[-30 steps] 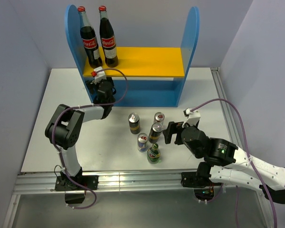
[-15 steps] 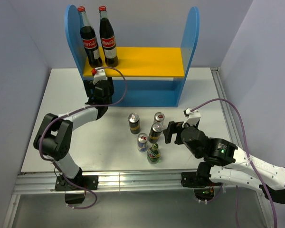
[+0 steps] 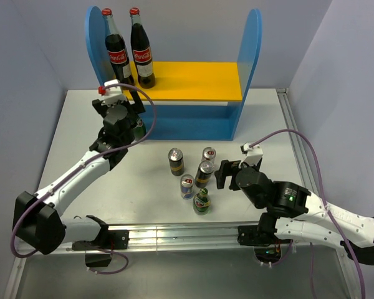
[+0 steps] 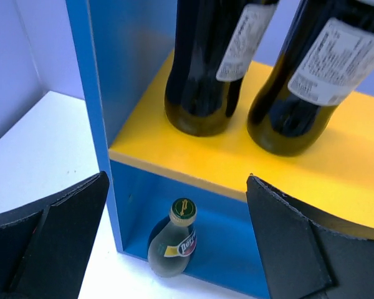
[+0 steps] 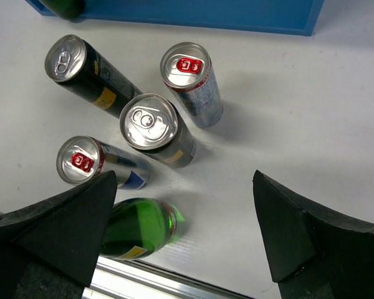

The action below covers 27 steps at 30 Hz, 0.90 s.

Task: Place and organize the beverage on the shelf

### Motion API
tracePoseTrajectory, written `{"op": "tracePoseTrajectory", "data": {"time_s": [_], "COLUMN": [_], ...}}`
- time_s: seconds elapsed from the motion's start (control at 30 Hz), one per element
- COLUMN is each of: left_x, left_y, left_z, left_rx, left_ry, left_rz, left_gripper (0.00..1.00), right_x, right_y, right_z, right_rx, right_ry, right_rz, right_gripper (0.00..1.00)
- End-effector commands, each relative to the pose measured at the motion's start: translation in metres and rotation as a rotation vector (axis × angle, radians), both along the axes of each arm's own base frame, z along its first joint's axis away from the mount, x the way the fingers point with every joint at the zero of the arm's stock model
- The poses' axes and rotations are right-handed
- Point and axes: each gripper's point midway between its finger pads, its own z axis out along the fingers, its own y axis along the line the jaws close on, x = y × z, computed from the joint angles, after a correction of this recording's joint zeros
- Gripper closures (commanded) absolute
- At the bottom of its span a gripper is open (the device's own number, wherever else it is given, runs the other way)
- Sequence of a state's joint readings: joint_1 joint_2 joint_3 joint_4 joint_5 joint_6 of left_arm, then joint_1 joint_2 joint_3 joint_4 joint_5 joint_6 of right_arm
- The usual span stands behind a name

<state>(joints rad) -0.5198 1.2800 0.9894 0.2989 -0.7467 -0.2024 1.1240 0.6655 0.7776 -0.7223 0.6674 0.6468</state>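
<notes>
left gripper: your left jaws stand wide apart and hold nothing. The matte black, wedge-shaped fingers frame the left end of the shelf from the front.
right gripper: also spread wide and empty. You see the same angular black fingers on either side of the drinks grouped on the table.
shelf: smooth blue side panels with rounded tops, a flat yellow upper board and a blue back. It stands at the far side of the table.
shelved green bottle: short, round-shouldered glass with a small cap and a paper label. It stands upright in the lower tier, just beside the left panel and under the yellow board.
table green bottle: glossy translucent green glass, nearest the table's front edge, partly hidden by your right finger.
left dark can: tall cylinder with dark sides and a bright metal top with a pull tab.
middle dark can: the same shape, in the centre of the group.
far slim can: narrow and silvery with a red tab.
near slim can: narrow with a red tab and some blue on its side, just beside the table green bottle.
cola bottles: two tall dark glass bottles with red caps, on the left end of the yellow board.
table: a flat, matte white surface.
</notes>
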Motion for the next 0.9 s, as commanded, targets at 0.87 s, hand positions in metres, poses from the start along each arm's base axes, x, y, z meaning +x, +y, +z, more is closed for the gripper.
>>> {"op": "tracePoseTrajectory", "data": {"time_s": [0.87], "left_x": [-0.302], "left_y": [-0.229], "left_z": [-0.104], "left_rx": [0.042], "left_ry": [0.316], "left_rz": [-1.093], "left_gripper": [0.01], "right_x": [0.005], "right_y": [-0.007], "right_z": [0.004], "right_rx": [-0.013], "right_ry": [-0.023], "right_rz": [-0.063], "right_gripper": [0.03]}}
